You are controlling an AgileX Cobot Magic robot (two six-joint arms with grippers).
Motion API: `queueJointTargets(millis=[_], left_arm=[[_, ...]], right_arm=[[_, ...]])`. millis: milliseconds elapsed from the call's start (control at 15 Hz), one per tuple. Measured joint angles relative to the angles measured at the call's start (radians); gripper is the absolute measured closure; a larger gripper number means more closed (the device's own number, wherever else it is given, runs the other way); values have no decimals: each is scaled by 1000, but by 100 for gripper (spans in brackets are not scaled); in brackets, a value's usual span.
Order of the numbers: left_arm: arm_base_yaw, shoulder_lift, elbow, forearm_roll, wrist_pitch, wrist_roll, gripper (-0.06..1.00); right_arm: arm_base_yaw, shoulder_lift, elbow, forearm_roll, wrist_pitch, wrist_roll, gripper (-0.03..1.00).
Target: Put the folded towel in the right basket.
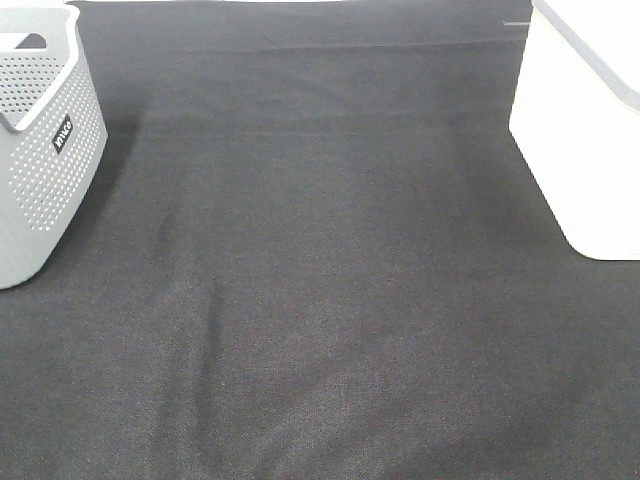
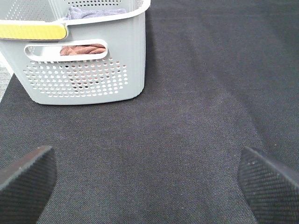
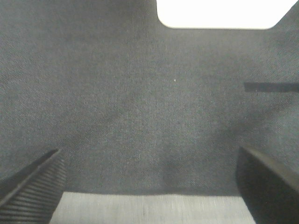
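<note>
No loose folded towel lies on the black cloth. The white right basket point(image 1: 590, 130) stands at the right edge of the exterior view; its inside is hidden. It shows as a bright white shape in the right wrist view point(image 3: 219, 14). The grey perforated left basket point(image 1: 40, 150) stands at the far left; in the left wrist view point(image 2: 84, 65) a reddish-brown cloth point(image 2: 81, 49) and a bluish-grey cloth point(image 2: 93, 11) lie inside it. My left gripper point(image 2: 149, 182) is open and empty over the cloth. My right gripper point(image 3: 149, 182) is open and empty. Neither arm appears in the exterior view.
A black cloth point(image 1: 320, 300) covers the table. Its near edge, with a light grey surface beyond, shows in the right wrist view point(image 3: 149, 207). A yellow band point(image 2: 30, 31) runs along the left basket's handle.
</note>
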Motion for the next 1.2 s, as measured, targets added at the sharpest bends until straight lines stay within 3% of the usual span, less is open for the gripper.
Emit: queueJointTargets(millis=[333,733,1000,1200], left_arm=[[0,0,0,0,0,0,-3],[0,0,0,0,0,0,-3],[0,0,0,-3,0,0,-3],[0,0,0,-7,0,0,-3]], right_arm=[[0,-305,111,0,11,0,2],[21,-328,113,4,15,0,2],[-69,-328,113,7,15,0,2],[-73,-328,113,8,15,0,2]])
